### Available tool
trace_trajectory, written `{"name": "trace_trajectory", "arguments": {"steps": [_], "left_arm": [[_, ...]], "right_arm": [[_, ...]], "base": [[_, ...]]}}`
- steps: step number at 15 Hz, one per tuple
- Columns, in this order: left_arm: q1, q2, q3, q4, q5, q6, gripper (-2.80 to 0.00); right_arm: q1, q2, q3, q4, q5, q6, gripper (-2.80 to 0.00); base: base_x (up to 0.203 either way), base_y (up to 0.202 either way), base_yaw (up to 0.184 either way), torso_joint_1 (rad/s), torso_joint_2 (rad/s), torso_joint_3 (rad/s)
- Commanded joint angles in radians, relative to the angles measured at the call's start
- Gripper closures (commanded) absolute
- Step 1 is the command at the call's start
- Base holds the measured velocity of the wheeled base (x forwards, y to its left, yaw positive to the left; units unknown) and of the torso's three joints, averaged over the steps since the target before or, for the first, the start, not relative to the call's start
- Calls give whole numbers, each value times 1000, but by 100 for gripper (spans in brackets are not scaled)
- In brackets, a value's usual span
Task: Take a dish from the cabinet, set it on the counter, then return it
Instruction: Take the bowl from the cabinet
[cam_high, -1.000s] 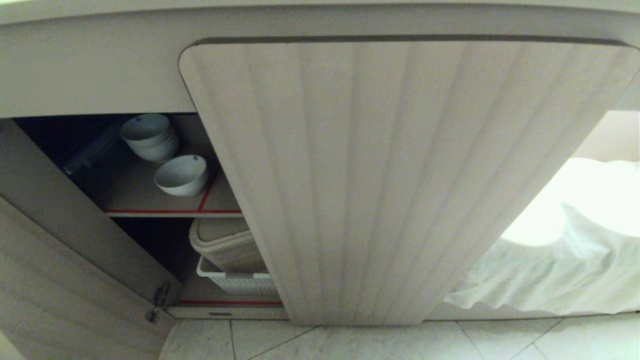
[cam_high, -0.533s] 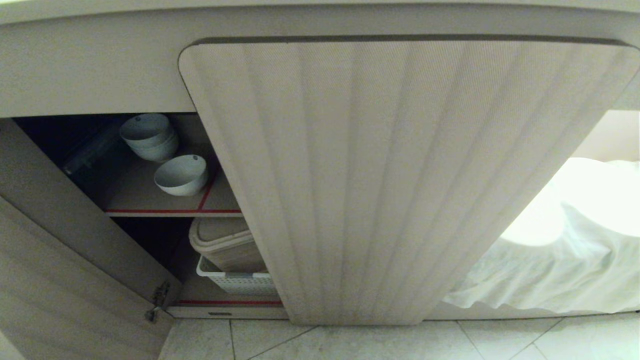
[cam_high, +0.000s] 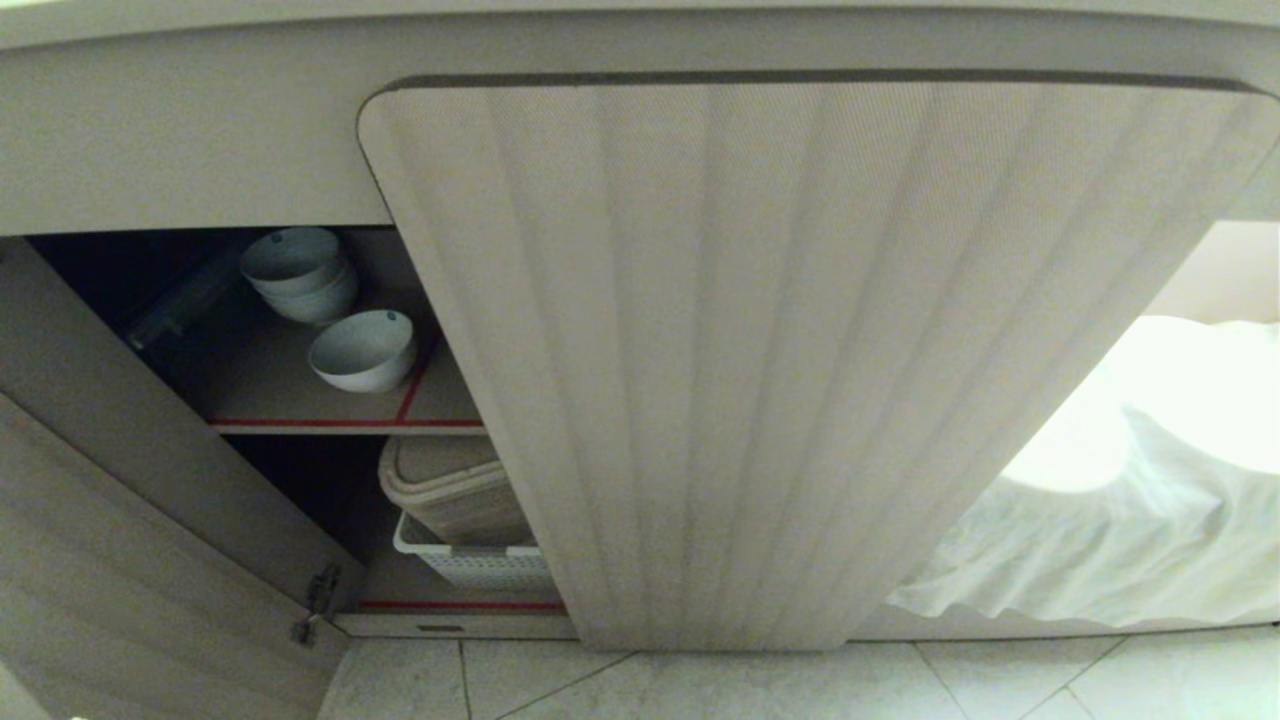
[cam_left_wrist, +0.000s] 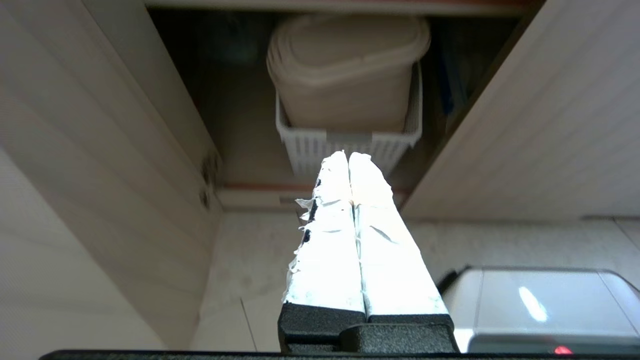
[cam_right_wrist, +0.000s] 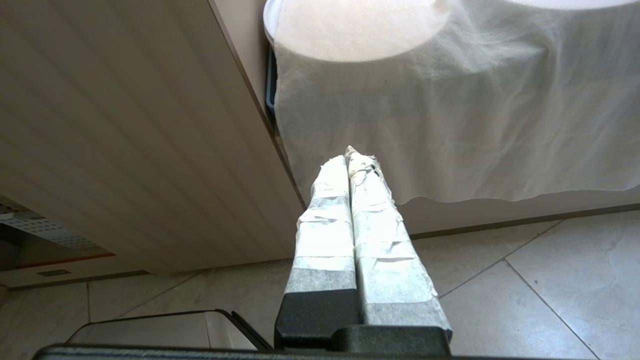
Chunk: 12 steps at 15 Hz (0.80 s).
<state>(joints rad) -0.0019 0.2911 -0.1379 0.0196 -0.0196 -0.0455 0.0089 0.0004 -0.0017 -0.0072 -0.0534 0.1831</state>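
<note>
half-hidden shelves, cut-off edges

the ribbed door (cam_high: 780, 360) covers the right part of the cabinet (cam_high: 200, 160), hiding the shelf (cam_high: 340, 422) beyond its red cross line and part of the white basket (cam_high: 470, 565) and beige lidded bin (cam_high: 450, 495). the top left of the interior is too dark to read; an object (cam_high: 175, 310) there cannot be told. the dark mark on the dish (cam_high: 363, 350) is too small to read. the worktop (cam_high: 640, 8) shows only as a strip at the top edge. the white cloth (cam_high: 1120, 540) hides whatever it drapes and runs off the right edge.
</note>
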Motion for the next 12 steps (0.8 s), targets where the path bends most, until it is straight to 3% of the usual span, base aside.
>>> {"name": "trace_trajectory", "arguments": {"steps": [1,5,12], "left_arm": [[0,160,-30,-3,-1,-31,0],[0,349,-53,-61,-2,-108,0],[-2,639,-47,-288,-1,-253,0]], "right_arm": [[0,0,0,0,0,1,0],[0,0,0,0,0,1,0],[0,0,0,0,0,1,0]], "base": [[0,0,0,0,0,0],[0,0,0,0,0,0],[0,0,0,0,0,0]]}}
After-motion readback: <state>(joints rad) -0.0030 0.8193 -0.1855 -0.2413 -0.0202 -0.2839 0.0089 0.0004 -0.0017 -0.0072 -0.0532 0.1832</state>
